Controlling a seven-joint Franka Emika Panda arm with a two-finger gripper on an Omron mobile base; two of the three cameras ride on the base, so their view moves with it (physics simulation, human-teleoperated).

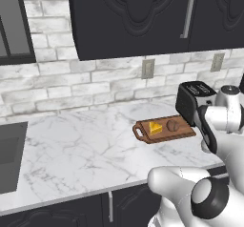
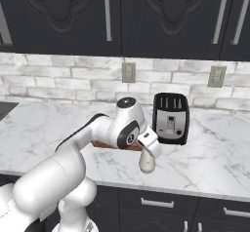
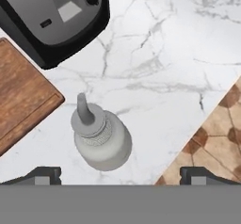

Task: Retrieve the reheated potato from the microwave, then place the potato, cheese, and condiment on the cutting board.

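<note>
Near the counter's [image 3: 155, 77] front edge, the spread jaws hang above the condiment bottle [image 3: 100, 138], just beside the cutting board [image 3: 21, 93].

A home kitchen: a white marble counter [image 1: 81, 145] runs under dark panelled cabinets [image 1: 138, 16] (ornate doors, slim handles), backed by a whitewashed brick wall [image 1: 95, 78] with outlets [image 1: 148, 68], a black toaster [image 2: 170, 117] standing there.
</note>
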